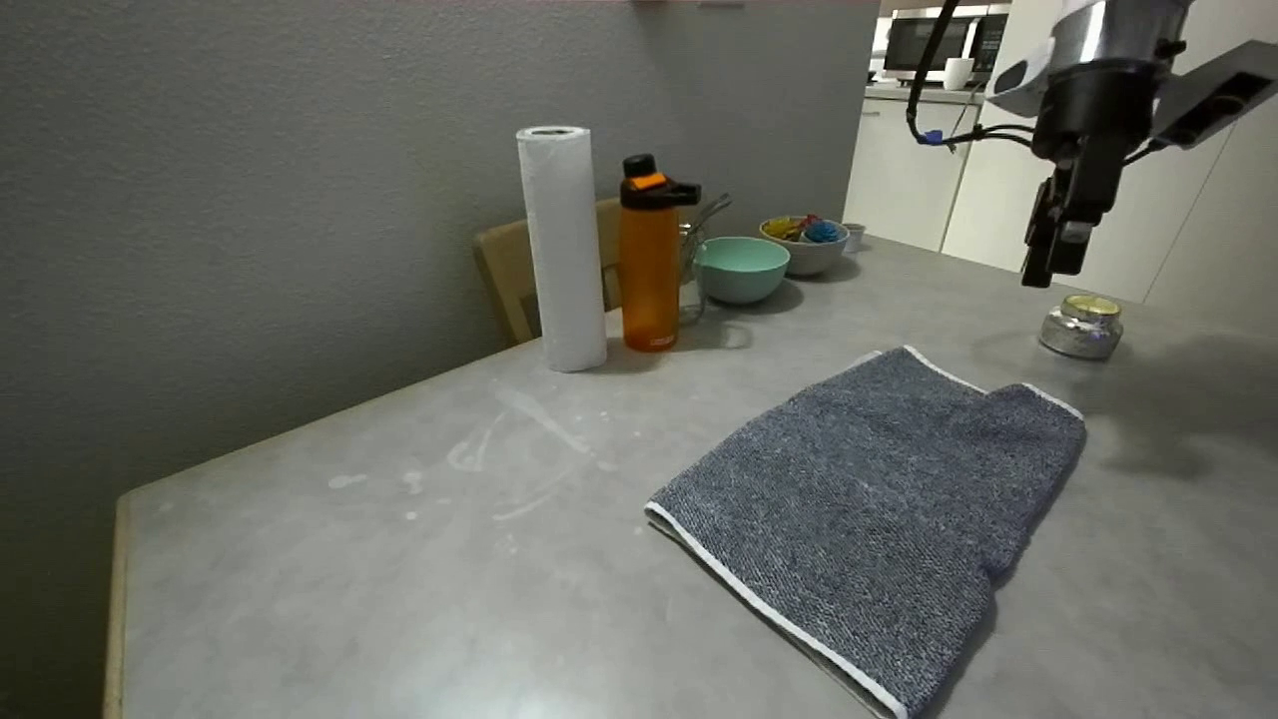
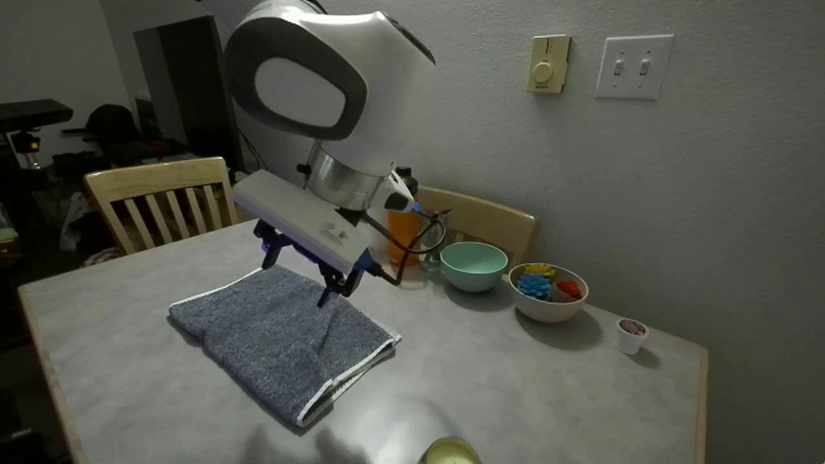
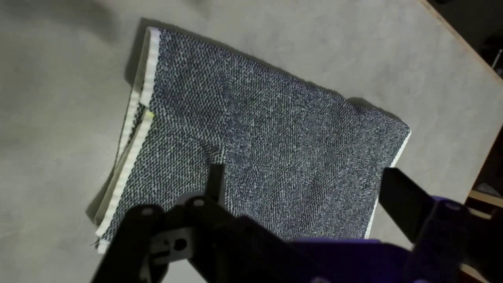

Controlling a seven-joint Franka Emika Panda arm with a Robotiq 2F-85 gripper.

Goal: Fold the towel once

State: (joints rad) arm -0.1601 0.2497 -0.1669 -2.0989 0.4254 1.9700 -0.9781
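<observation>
The towel is dark grey with thin whitish trim. It lies doubled over on the table in both exterior views [image 1: 869,489] [image 2: 283,335]. Stacked trimmed edges show along one short end, where the upper layer has a notch or step. It fills much of the wrist view [image 3: 275,129], with layered edges at the left and a single trimmed edge visible at the right. My gripper [image 3: 303,169] is open, its fingers wide apart with nothing between them. In both exterior views the gripper [image 1: 1050,275] [image 2: 295,283] hangs above the table, apart from the towel.
A paper towel roll [image 1: 564,250], an orange bottle [image 1: 649,270], a mint bowl [image 2: 474,265] and a bowl of coloured items [image 2: 548,303] stand near the wall. A small cup [image 2: 630,336] is near the table's corner. A candle jar [image 1: 1081,327] stands near the towel.
</observation>
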